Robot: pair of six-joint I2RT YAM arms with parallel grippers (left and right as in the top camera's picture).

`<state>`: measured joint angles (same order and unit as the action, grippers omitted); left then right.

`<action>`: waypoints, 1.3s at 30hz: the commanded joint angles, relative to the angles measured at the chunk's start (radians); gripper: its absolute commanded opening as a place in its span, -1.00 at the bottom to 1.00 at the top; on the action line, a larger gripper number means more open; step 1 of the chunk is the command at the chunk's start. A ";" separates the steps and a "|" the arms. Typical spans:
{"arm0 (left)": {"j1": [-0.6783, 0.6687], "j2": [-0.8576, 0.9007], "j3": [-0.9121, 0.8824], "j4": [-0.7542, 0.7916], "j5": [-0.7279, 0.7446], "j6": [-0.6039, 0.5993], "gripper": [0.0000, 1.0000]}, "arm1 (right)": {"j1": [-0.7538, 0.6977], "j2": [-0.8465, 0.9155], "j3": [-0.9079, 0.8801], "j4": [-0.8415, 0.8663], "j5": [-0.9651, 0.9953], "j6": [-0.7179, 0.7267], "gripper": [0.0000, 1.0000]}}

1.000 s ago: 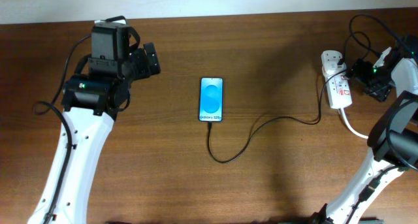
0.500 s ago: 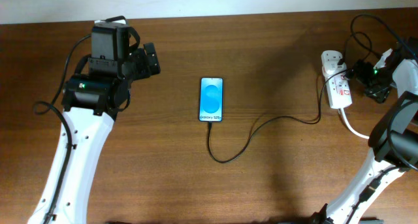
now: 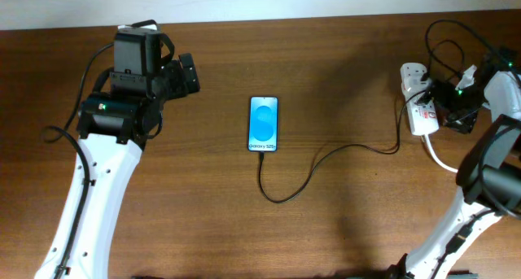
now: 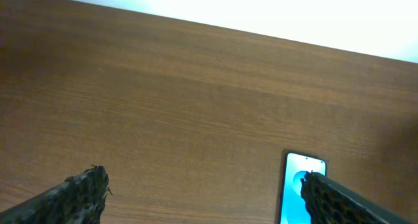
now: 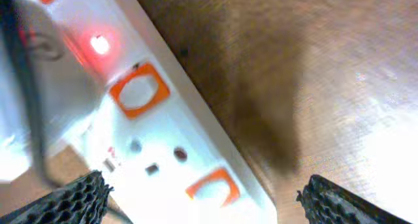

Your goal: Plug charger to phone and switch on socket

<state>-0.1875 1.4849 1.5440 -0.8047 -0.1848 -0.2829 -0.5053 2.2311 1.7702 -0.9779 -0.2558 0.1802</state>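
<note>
The phone [image 3: 263,124] lies mid-table with its blue screen lit; it also shows in the left wrist view [image 4: 300,191]. The thin black charger cable [image 3: 313,166] runs from the phone's near end in a loop to the white adapter [image 3: 412,76] on the white socket strip [image 3: 422,115] at the far right. My right gripper [image 3: 444,98] is open and hovers just above the strip, which fills the right wrist view [image 5: 163,139] with a red light [image 5: 99,44] glowing and orange switches [image 5: 138,90]. My left gripper [image 3: 189,74] is open and empty, far left of the phone.
The strip's thick white cord [image 3: 440,158] runs toward the table's right edge. Black arm cables [image 3: 444,35] loop above the strip. The table's far edge meets a white wall [image 3: 260,2].
My right gripper has moved left from beside the strip to over its middle. The left arm, phone and cable have not moved.
</note>
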 commanded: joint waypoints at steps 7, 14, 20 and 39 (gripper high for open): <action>0.005 0.004 -0.004 0.002 -0.014 0.012 0.98 | -0.011 -0.405 -0.007 -0.315 0.076 0.038 0.97; 0.005 0.004 -0.004 0.002 -0.014 0.012 0.98 | 0.231 -0.718 -0.017 -0.442 0.107 0.038 0.97; 0.005 0.004 -0.004 0.002 -0.014 0.012 0.98 | 0.428 -0.900 -0.020 -0.530 0.160 0.034 0.97; 0.005 0.004 -0.004 0.002 -0.014 0.012 0.98 | 0.455 -1.201 -0.021 -0.721 0.106 0.038 0.97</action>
<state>-0.1875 1.4849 1.5436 -0.8043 -0.1852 -0.2829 -0.0578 1.0496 1.7519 -1.6924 -0.1398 0.2111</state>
